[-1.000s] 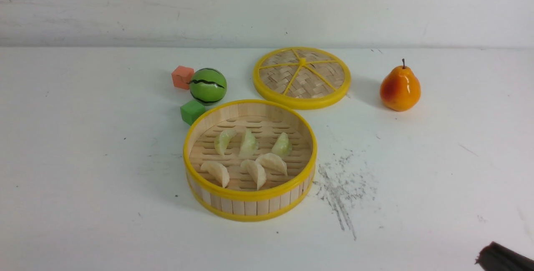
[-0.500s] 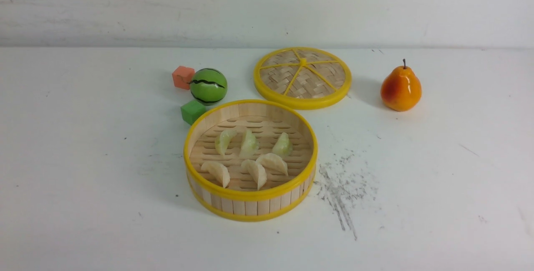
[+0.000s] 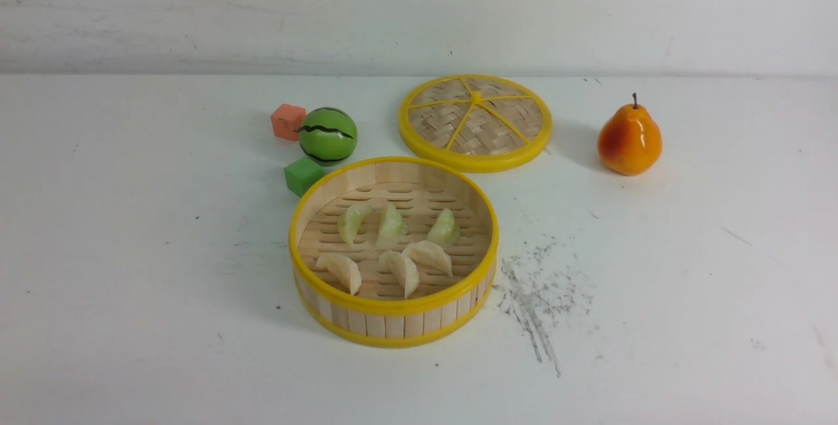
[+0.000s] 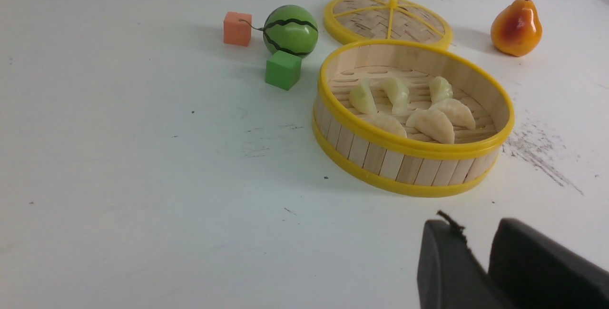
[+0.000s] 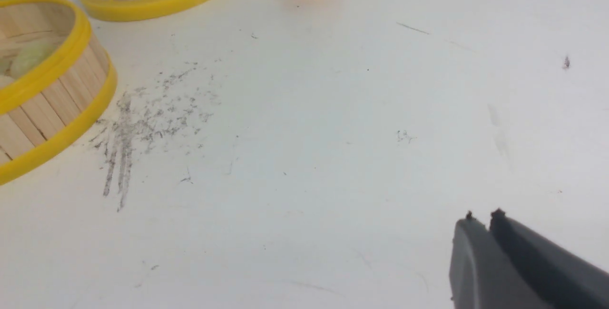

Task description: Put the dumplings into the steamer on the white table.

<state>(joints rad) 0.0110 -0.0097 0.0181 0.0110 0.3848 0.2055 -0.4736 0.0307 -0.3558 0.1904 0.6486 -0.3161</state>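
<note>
The steamer [image 3: 393, 307] stands on the white table [image 3: 131, 248], near the middle. Several dumplings lie on its slatted floor: three pale green ones [image 3: 391, 225] at the back and three cream ones [image 3: 400, 271] in front. In the left wrist view my left gripper [image 4: 476, 233] hovers over bare table short of the steamer [image 4: 409, 144], open by a small gap and empty. My right gripper [image 5: 483, 217] is shut and empty, over bare table well to the right of the steamer [image 5: 47, 104]. Neither gripper shows in the front view.
The woven lid [image 3: 474, 122] lies flat behind the steamer. An orange pear [image 3: 628, 140] stands at the back right. A toy watermelon [image 3: 327, 135], an orange cube [image 3: 287, 121] and a green cube [image 3: 302, 175] sit at the steamer's back left. Grey scuff marks [image 3: 533, 300] lie to its right.
A dark gripper tip at the front view's bottom right corner one second ago has left the view. The dumplings and steamer have not moved.
</note>
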